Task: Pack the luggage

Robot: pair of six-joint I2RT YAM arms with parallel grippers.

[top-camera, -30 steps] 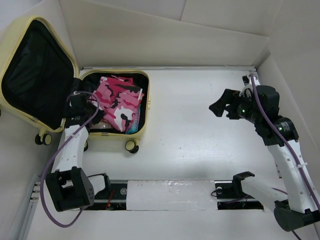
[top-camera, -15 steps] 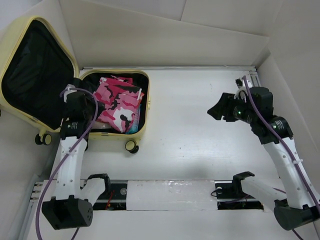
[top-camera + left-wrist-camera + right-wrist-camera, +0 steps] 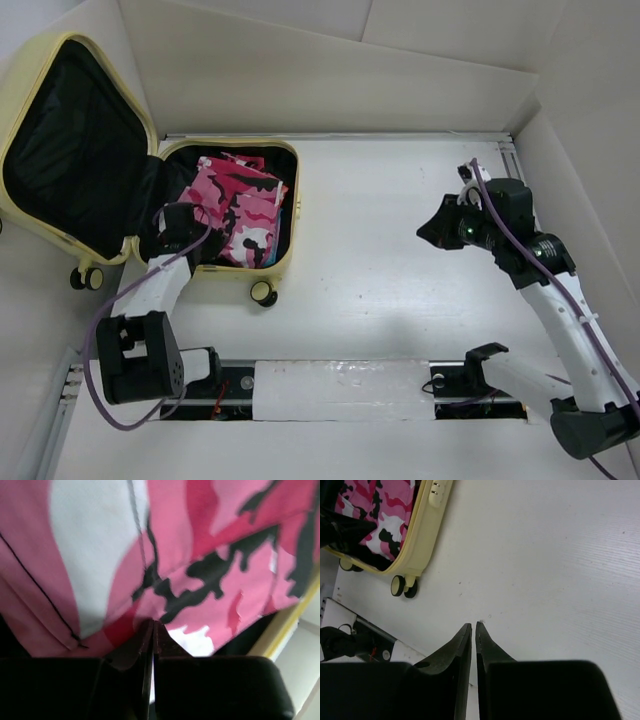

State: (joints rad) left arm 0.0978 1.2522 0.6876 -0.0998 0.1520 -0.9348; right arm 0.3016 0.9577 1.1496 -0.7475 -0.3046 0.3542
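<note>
While the luggage [image 3: 294, 215] lay open at the far left of the table [image 3: 390, 270], its lid [image 3: 75, 150] thrown back against the wall and showing black lining, the left gripper [image 3: 152, 625] was down inside the lower half. Its fingers were pressed together, tips right against a pink, white and black camouflage cloth [image 3: 245, 200] that filled the compartment. Whether a fold of that cloth was pinched between them, I could not tell from where I stood. The right gripper [image 3: 472, 626] hung above bare table well over to the right, far from the case, its fingers all but closed and holding nothing. By my judgement the packing step was in hand: the cloth was already inside and the left arm was tucking or settling it. No other loose item showed on the table. The next move, as I judged it, called for the left arm to lift clear of the compartment without dragging cloth over the rim. Then the lid could be swung down onto the base.
</note>
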